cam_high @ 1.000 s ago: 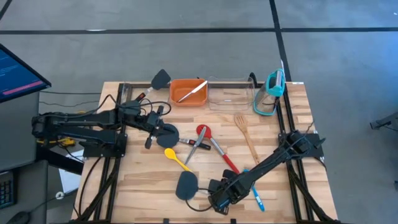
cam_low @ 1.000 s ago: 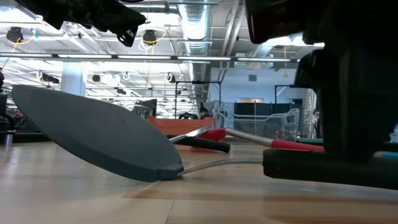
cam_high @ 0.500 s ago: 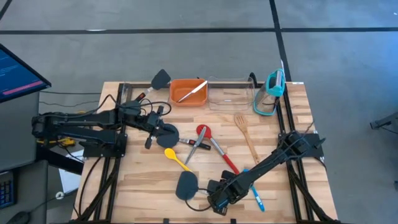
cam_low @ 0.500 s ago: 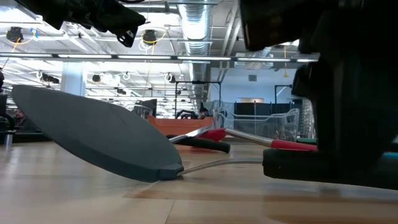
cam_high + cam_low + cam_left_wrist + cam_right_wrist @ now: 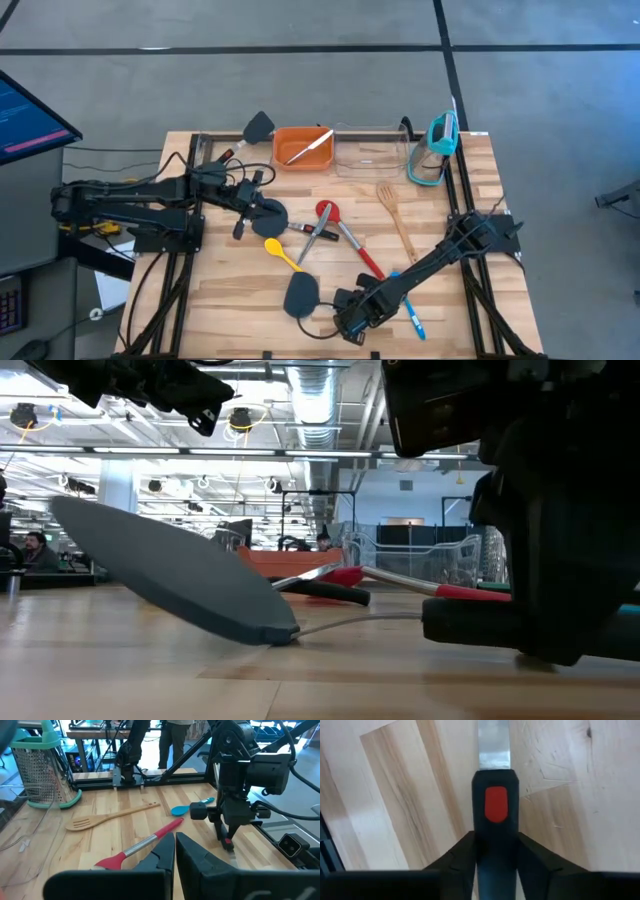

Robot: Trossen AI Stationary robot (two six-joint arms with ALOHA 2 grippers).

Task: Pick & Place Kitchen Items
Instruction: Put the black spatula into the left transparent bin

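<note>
Right gripper (image 5: pixel 345 312): low at the near edge of the wooden surface (image 5: pixel 230 290), its jaws closed against both sides of the black handle of a spatula (image 5: pixel 495 815) — the right wrist view shows the handle's red inset between the two fingers (image 5: pixel 457 857) and a flat metal shank running on ahead.
Grey spatula blade (image 5: pixel 170 575): in the low view it stands tilted, its far end lifted off the surface and the end by the shank down near the wood; from above it is the dark oval (image 5: pixel 300 295) just left of the right gripper.
Left gripper (image 5: pixel 262 212): held above the middle-left of the surface over a dark round utensil head; jaws shut with nothing between them, as the left wrist view shows.
Red spatula (image 5: pixel 350 240): lies diagonally in the middle, its red head beside a metal table knife.
Yellow spoon (image 5: pixel 283 255): just left of the knife, flat on the wood.
Wooden fork (image 5: pixel 393 215): right of centre, head toward the far side.
Blue spoon (image 5: pixel 410 312): by the right arm, partly hidden under it.
Orange bin (image 5: pixel 303 148): at the far edge, holding a pale utensil — a black spatula (image 5: pixel 258 126) lies just left of it.
Clear bin (image 5: pixel 372 150): right of the orange bin.
Grater (image 5: pixel 437 145): teal-framed, at the far right corner.
Person (image 5: pixel 38 548): seated far off in the room, seen in the low view.
</note>
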